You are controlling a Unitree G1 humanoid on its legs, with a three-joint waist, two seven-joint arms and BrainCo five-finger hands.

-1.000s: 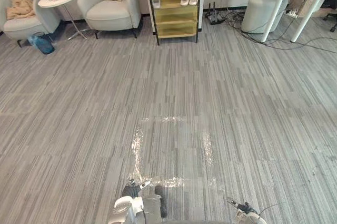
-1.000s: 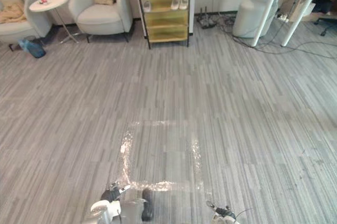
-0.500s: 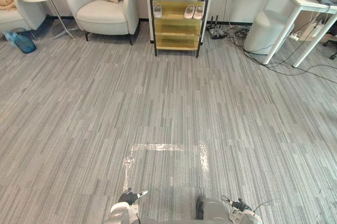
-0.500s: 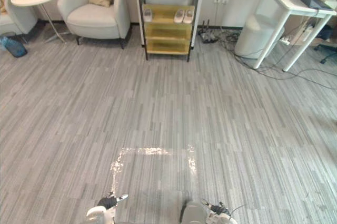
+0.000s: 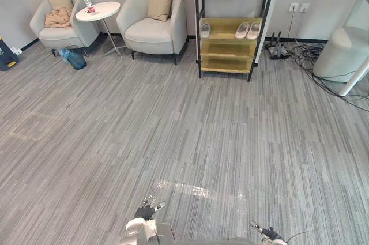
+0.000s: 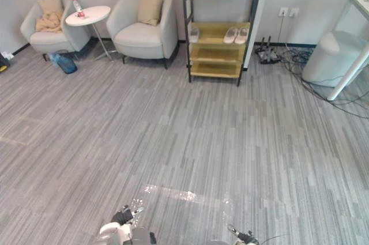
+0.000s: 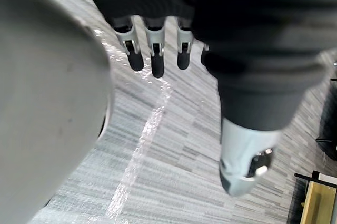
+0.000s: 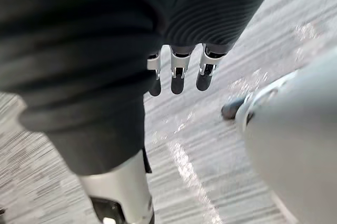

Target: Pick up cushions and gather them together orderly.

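Two targets far ahead — near cushion (image 5: 160,3) at twelve o'clock, far cushion (image 5: 59,0) at eleven — favour the left hand (image 7: 152,63) over the right hand (image 8: 177,76), both slack-fingered, empty.

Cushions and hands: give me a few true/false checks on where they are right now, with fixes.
1. The right cushion stands against the back of the right armchair. True.
2. The left armchair has no cushion. False: the left cushion stands on it, with a tan cloth in front.
3. The left hand holds a cushion. False: its fingers are straight and it is empty, as is the right hand.
4. A bottle stands on the round table. True.
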